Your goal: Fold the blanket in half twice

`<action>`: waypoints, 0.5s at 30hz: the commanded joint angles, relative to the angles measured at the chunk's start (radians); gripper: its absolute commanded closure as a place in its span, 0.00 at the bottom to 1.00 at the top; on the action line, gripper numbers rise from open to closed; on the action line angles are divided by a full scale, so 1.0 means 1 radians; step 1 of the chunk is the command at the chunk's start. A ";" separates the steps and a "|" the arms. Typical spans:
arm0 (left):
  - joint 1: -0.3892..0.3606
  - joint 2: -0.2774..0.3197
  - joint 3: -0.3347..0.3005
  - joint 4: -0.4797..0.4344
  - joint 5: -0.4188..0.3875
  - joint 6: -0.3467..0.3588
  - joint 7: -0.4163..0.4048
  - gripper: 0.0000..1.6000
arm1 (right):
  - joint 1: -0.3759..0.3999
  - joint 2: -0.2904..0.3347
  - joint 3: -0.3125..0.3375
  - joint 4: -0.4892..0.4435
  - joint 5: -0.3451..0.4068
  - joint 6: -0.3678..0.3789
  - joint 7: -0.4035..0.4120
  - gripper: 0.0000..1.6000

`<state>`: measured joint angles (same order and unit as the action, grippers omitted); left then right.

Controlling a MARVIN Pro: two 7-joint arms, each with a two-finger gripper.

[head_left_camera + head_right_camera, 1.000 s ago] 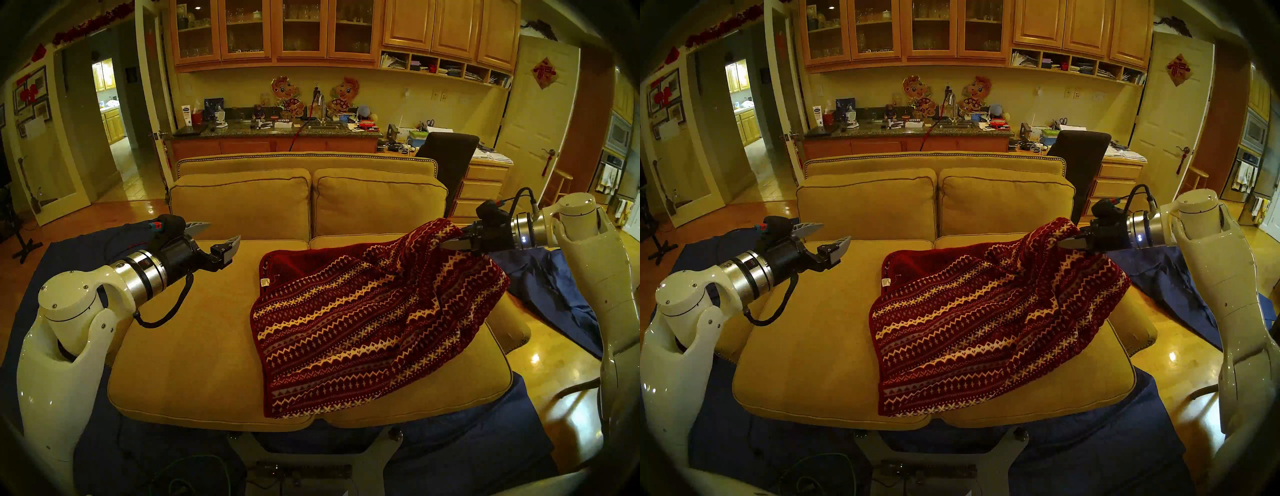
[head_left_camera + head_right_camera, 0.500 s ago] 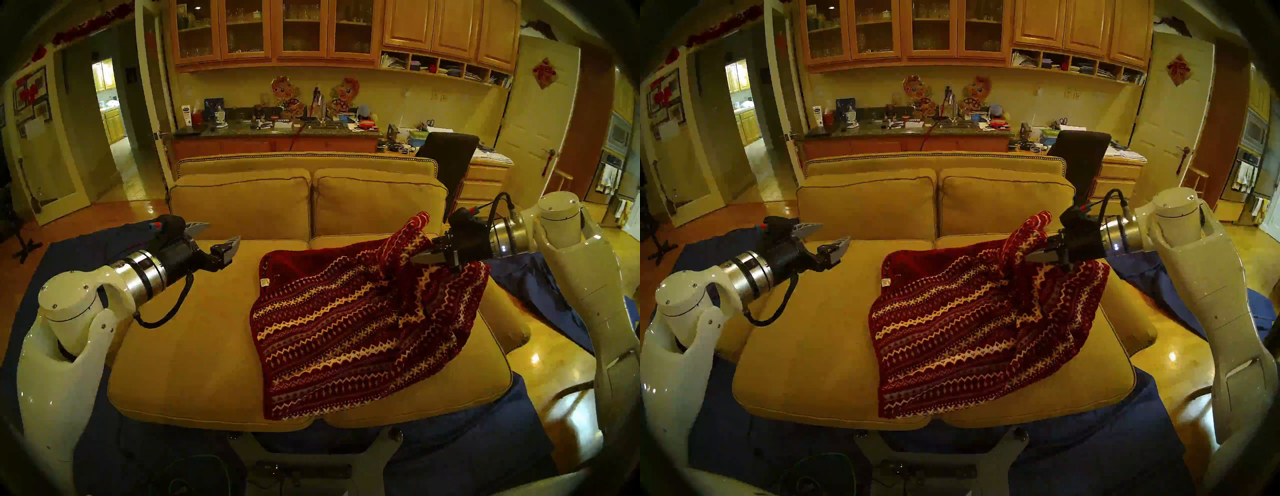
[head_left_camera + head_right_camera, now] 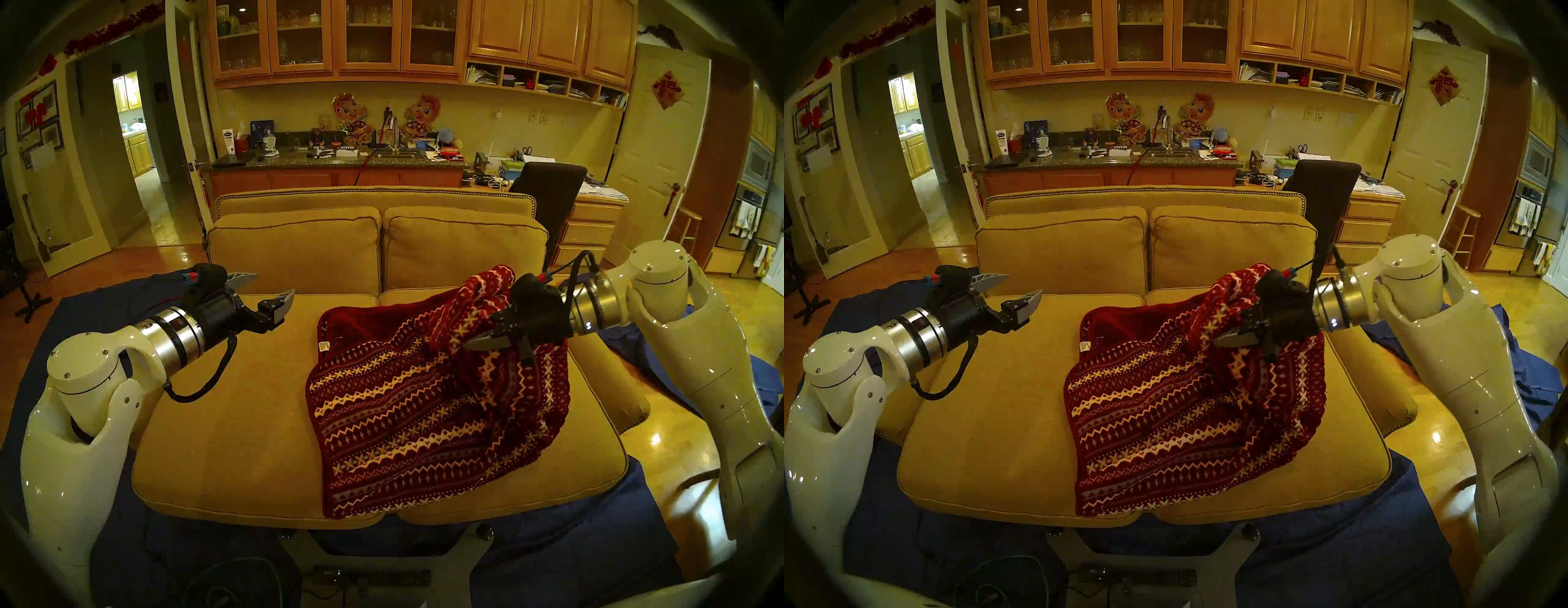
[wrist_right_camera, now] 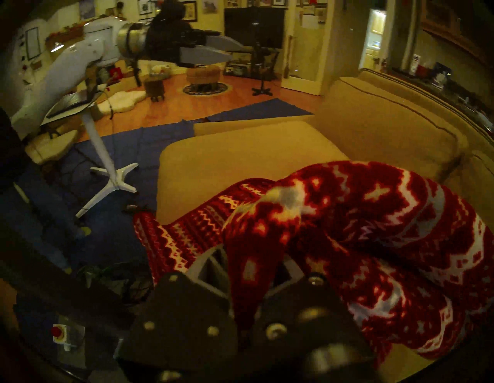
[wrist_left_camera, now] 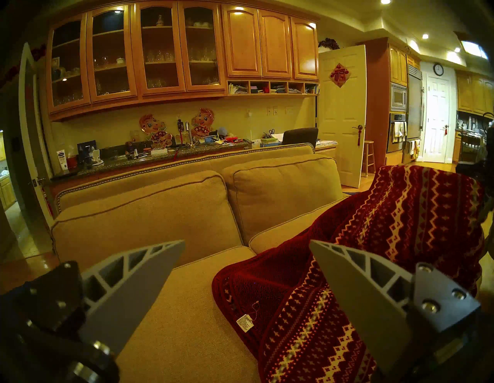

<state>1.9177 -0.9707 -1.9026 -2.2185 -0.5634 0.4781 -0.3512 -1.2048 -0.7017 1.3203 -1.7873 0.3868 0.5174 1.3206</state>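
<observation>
My right tool (image 3: 488, 339) is clamped tight on a bunched fold of the blanket (image 3: 403, 407) — dark red fleece with cream and grey zigzag and cross bands, plain red reverse showing at its back edge. It drapes across the sofa's (image 3: 237, 424) right seat cushion to the front edge. My left tool (image 3: 267, 288) gapes empty over the left cushion.

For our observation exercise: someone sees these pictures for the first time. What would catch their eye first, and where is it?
Most striking is the dark red patterned blanket, heaped on the right half of the tan sofa. The right gripper is shut on a bunched part of it, lifted above the seat. On the other side the left gripper hangs open and empty over the bare left cushion.
</observation>
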 commanded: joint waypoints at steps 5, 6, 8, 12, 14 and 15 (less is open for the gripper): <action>-0.003 0.001 -0.001 -0.004 0.000 -0.002 0.000 0.00 | -0.055 -0.057 -0.066 -0.179 0.038 0.019 0.002 1.00; -0.003 0.001 -0.001 -0.004 0.000 -0.002 0.000 0.00 | -0.061 -0.063 -0.076 -0.174 0.039 0.021 -0.001 1.00; -0.003 0.001 -0.001 -0.004 -0.001 -0.002 0.000 0.00 | -0.071 -0.073 -0.095 -0.192 0.040 0.024 -0.008 1.00; -0.003 0.001 -0.001 -0.004 -0.001 -0.002 0.001 0.00 | -0.098 -0.097 -0.140 -0.271 0.039 0.034 -0.030 1.00; -0.003 0.001 -0.001 -0.004 -0.001 -0.002 0.001 0.00 | -0.101 -0.102 -0.148 -0.267 0.039 0.035 -0.032 1.00; -0.003 0.001 -0.001 -0.004 -0.001 -0.002 0.001 0.00 | -0.115 -0.117 -0.173 -0.286 0.038 0.040 -0.042 1.00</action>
<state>1.9183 -0.9706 -1.9026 -2.2185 -0.5642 0.4781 -0.3494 -1.2830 -0.7598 1.1943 -1.9877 0.4037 0.5503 1.2831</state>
